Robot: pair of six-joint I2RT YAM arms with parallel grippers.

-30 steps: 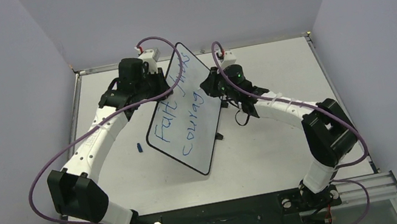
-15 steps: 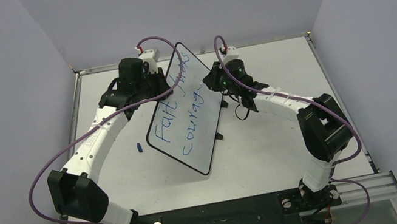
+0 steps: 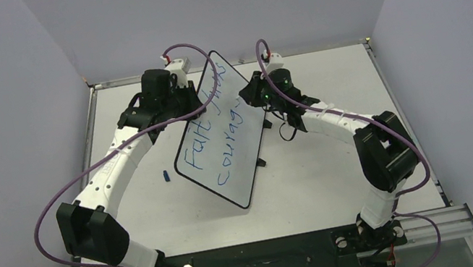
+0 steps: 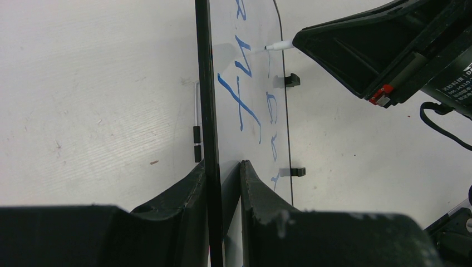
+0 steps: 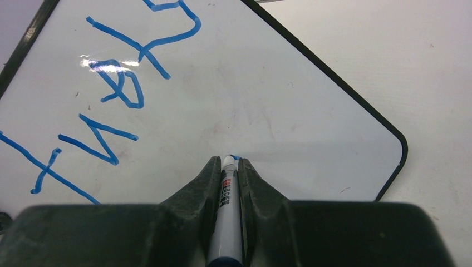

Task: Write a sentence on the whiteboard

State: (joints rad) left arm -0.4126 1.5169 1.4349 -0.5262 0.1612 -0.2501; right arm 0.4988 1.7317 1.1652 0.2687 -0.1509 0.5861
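Note:
The whiteboard (image 3: pixel 234 167) stands tilted up off the table, black-framed, in the middle of the top view. Blue handwriting, the sentence (image 3: pixel 208 135), runs across it in two lines. My left gripper (image 3: pixel 198 106) is shut on the whiteboard's far left edge; in the left wrist view its fingers (image 4: pixel 222 164) pinch the black frame (image 4: pixel 205 83). My right gripper (image 3: pixel 247 100) is shut on a white marker (image 5: pixel 227 222), whose tip touches the board (image 5: pixel 289 94) just ahead of the jaws (image 5: pixel 229 161). The marker tip (image 4: pixel 278 45) meets the board past the last blue letters.
Another white marker with a dark cap (image 3: pixel 165 176) lies on the white table (image 3: pixel 345 180) left of the board. Two black tabs (image 4: pixel 292 80) stick out from the board's right edge. Grey walls close in the table on three sides.
My right gripper with the marker has shifted slightly toward the far end of the board, at the end of the lower line. The left arm and the board stay still.

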